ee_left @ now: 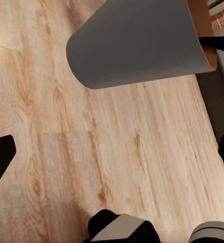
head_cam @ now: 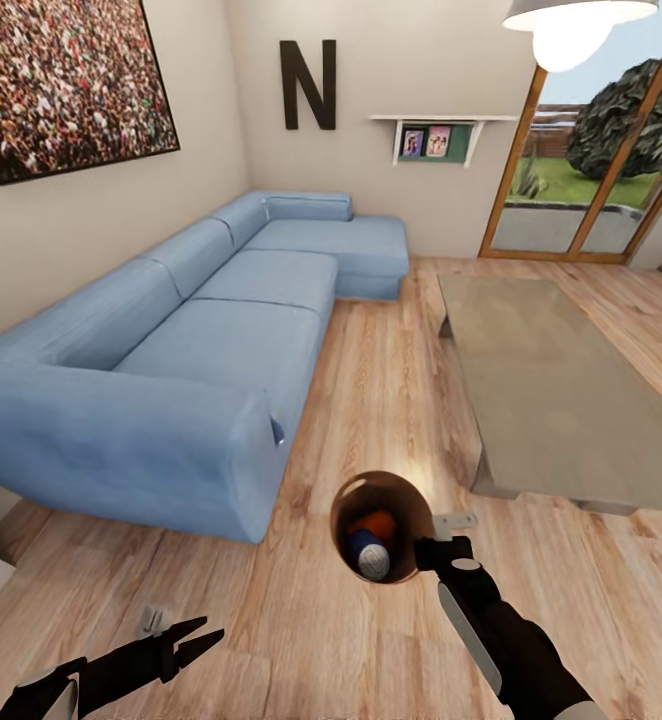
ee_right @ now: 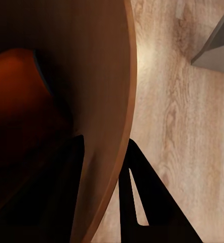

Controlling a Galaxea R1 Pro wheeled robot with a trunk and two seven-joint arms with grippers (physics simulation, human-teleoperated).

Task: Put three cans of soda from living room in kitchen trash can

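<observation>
— Carrying the bin [head_cam: 346, 500] by its rim, is it? The right gripper [head_cam: 433, 549] has one finger inside the wall and one outside, pinched on it, and the bin hangs over the wood floor [head_cam: 391, 390] between the sofa [head_cam: 221, 340] and the low table [head_cam: 561, 390].

— Yes, and that looks like the hauling step. Next it wants a steady drive to the kitchen, keeping the bin level so nothing tips out.

— How many cans are in there?

— I count two for sure: one orange can [head_cam: 376, 522], and another can [head_cam: 369, 556] showing its silver top. A third I can't make out; it may lie underneath.

— And the left gripper [head_cam: 199, 634]?

— Jaws apart, holding nothing, low over the floor.

— One bin, one sofa, one table, then.
</observation>
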